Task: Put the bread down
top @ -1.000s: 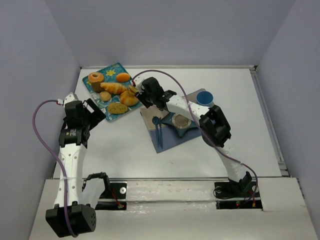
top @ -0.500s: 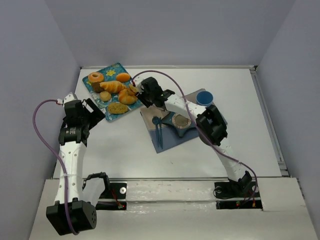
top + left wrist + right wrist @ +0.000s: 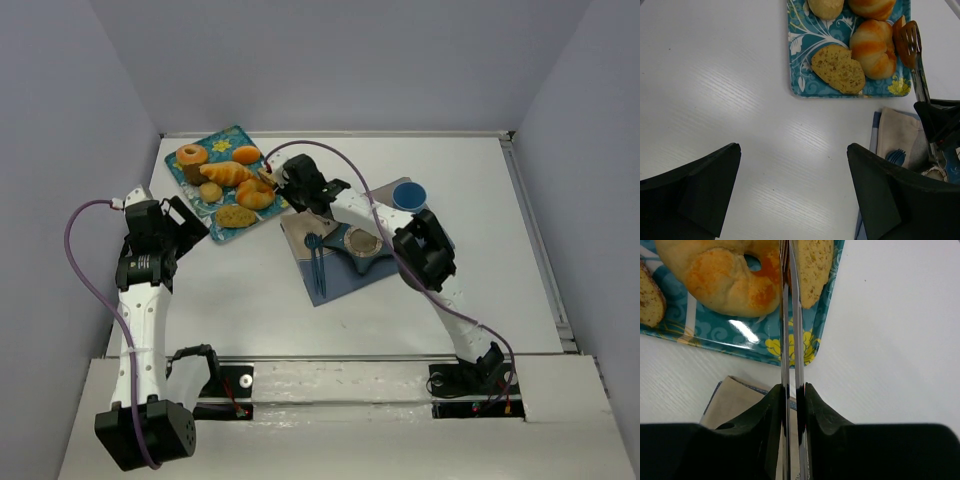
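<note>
**Right wrist view: tongs (image 3: 795,330) clamped, bread (image 3: 815,265) at the tray (image 3: 690,325) corner**

My right tool (image 3: 790,392) is clenched on the handles of the metal tongs, one black finger on each side. The two blades run up almost together over the corner of the blue patterned tray. The bread, small, flat and tan, lies on that corner just to the right of the blades in this view, right against the nearer one. The tips run out of the top of the picture, so I cannot tell whether they pinch it. On the other side of the blades sits the golden twisted roll (image 3: 725,275).

The left wrist camera shows the slotted end of the tongs lying against the bread at the tray's edge, right next to the twisted roll. The speckled flat bread (image 3: 838,69) lies on the tray on the roll's other side. My left tool (image 3: 795,190) hangs released, its fingers wide apart, over bare white tabletop (image 3: 715,90) near the tray and touching nothing. A beige napkin (image 3: 897,132) lies just off the tray's corner, with the tines of a blue fork (image 3: 897,156) at its edge.

From overhead, the tray sits at the far left of the tabletop with several other breads on it. A blue cup (image 3: 409,194) stands on the far side of my right arm.
</note>
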Controlling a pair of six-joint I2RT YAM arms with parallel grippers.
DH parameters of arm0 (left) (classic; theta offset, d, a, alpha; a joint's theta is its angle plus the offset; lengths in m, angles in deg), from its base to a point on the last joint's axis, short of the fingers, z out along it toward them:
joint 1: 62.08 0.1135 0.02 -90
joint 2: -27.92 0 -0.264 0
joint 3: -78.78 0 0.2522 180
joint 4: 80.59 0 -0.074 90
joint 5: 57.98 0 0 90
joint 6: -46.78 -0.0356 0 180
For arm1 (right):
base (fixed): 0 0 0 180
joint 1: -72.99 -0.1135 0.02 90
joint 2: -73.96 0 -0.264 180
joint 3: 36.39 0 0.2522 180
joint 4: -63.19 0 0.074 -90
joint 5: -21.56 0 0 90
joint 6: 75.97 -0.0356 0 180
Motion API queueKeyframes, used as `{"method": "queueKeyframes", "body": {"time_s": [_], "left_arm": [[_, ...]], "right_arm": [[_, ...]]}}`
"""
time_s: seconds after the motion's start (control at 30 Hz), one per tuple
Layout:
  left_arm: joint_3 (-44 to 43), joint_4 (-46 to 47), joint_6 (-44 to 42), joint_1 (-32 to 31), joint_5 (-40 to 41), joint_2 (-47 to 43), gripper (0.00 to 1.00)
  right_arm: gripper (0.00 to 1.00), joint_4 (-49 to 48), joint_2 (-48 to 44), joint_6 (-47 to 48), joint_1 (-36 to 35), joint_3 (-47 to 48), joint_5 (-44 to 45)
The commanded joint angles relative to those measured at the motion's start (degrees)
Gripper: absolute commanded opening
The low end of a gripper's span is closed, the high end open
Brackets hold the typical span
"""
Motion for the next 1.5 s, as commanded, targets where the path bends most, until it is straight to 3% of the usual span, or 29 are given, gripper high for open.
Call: {"method": "queueKeyframes", "body": {"time_s": [0.0, 0.23, 0.47, 0.6, 0.87, 1.03, 1.13, 1.33, 1.47], "left_arm": [[0.8, 1.7, -1.3, 0.4, -1.7, -0.9, 0.99], [0.8, 1.7, -1.3, 0.8, -2.1, -1.1, 0.99], [0.8, 1.9, -1.5, 1.1, -2.5, -1.2, 0.99], [1.1, 2.0, -1.6, 1.2, -3.0, -1.4, 0.99], [1.7, 2.7, -1.9, 1.3, -5.1, -2.2, 0.99], [2.1, 3.0, -2.3, 1.3, -6.7, -2.5, 0.99], [2.2, 3.2, -2.4, 1.3, -7.3, -2.8, 0.99], [2.3, 3.4, -2.4, 1.3, -7.7, -3.4, 0.99], [2.5, 3.4, -2.4, 1.3, -7.7, -3.5, 0.99]], "right_arm": [[0.24, -1.7, -5.6, -0.7, 0.3, -0.4, -1.5], [0.07, -2.0, -9.0, -1.4, 0.3, -2.0, -6.8], [0.07, -5.7, -16.5, -4.4, 0.3, -7.4, -7.6], [0.07, -8.3, -24.8, -8.9, 0.3, -15.8, -6.8], [0.07, -9.1, -49.3, -23.1, 0.3, -47.8, 4.8], [0.07, -1.9, -63.3, -32.8, 0.3, -62.1, 11.7], [0.07, 0.3, -66.9, -38.1, 0.3, -68.7, 12.8], [0.11, 1.7, -68.6, -41.7, 0.3, -72.8, 12.6], [0.27, 1.8, -67.9, -42.0, 0.3, -72.3, 12.2]]}}
